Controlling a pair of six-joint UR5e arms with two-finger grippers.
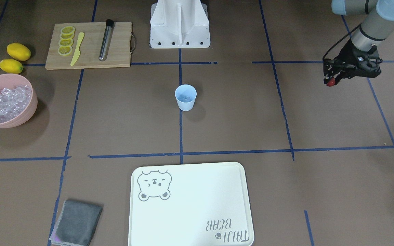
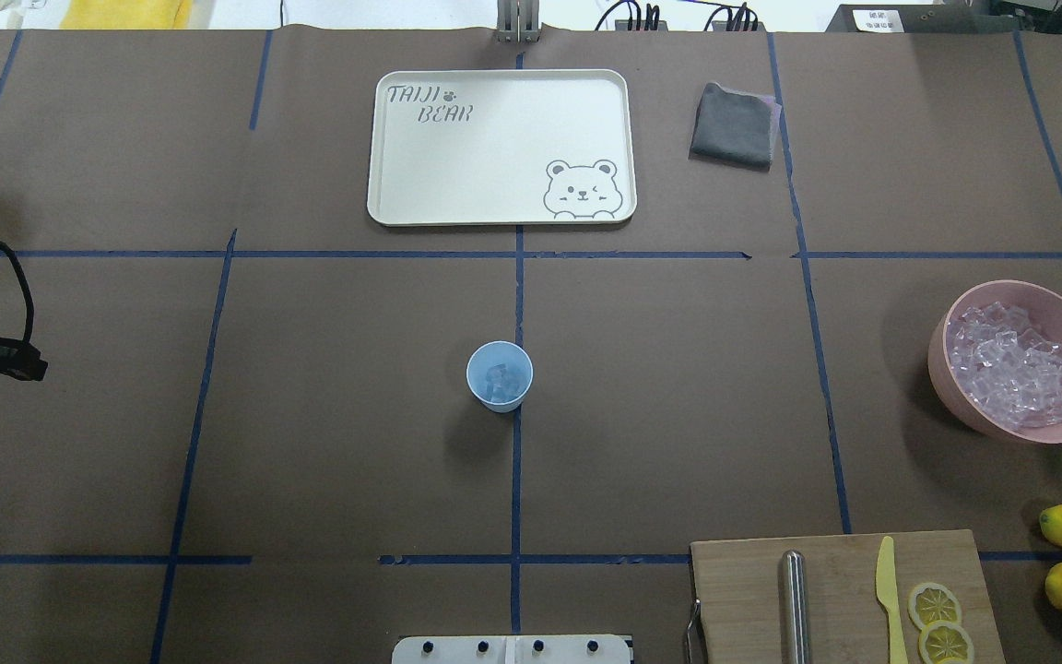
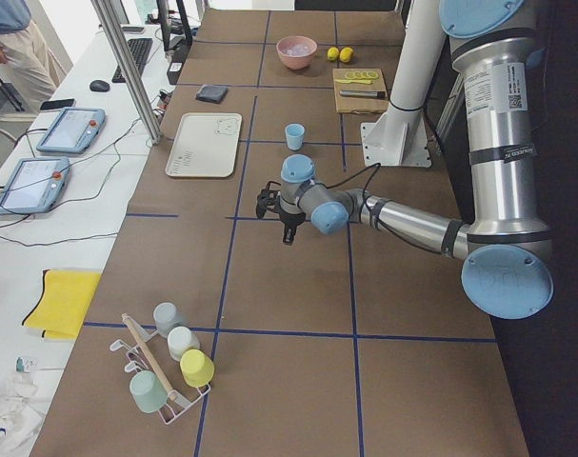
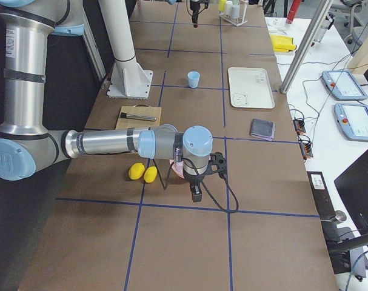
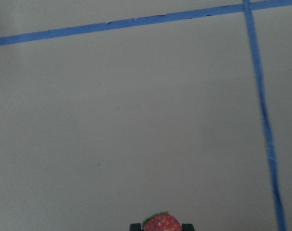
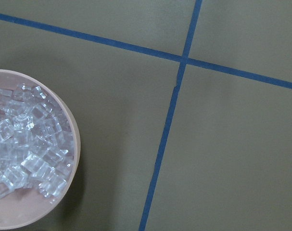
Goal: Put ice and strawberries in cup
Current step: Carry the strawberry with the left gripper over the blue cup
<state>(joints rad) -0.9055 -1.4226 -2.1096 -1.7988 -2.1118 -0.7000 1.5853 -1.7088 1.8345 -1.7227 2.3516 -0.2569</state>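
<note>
Six views, one instant.

Front-facing: I read the cup [image 1: 185,97] upright near the table's centre, with a few clear cubes in its bottom. The left gripper [image 1: 332,80] hangs above the table, well out at two o'clock from the cup, its jaws narrowed onto the strawberry [image 1: 330,82]. The pink bowl [image 1: 33,104], heaped with ice [image 1: 3,102], stands well apart at nine o'clock. Two lemons [image 1: 18,51] lie at twelve o'clock of the bowl. The cutting board [image 1: 91,51] is at ten o'clock of the cup and the tray [image 1: 190,218] at six o'clock.

Overhead: the cup sits at centre, with the tray at twelve o'clock and the bowl at three o'clock. Only a dark part of the left arm's tool shows, at the nine o'clock edge.

Exterior left: the near arm's gripper points down over the table, and the cup stands beyond it at twelve o'clock.

Exterior right: the right gripper [image 4: 196,193] hangs beside the bowl, which the wrist mostly hides. I cannot tell how wide its jaws stand.

Left wrist: the strawberry sits at the six o'clock edge, pinched between two dark fingertips [image 5: 135,226], above brown table cover crossed by blue tape.

Right wrist: the bowl of ice lies at eight o'clock, with blue tape lines crossing at one o'clock.
</note>
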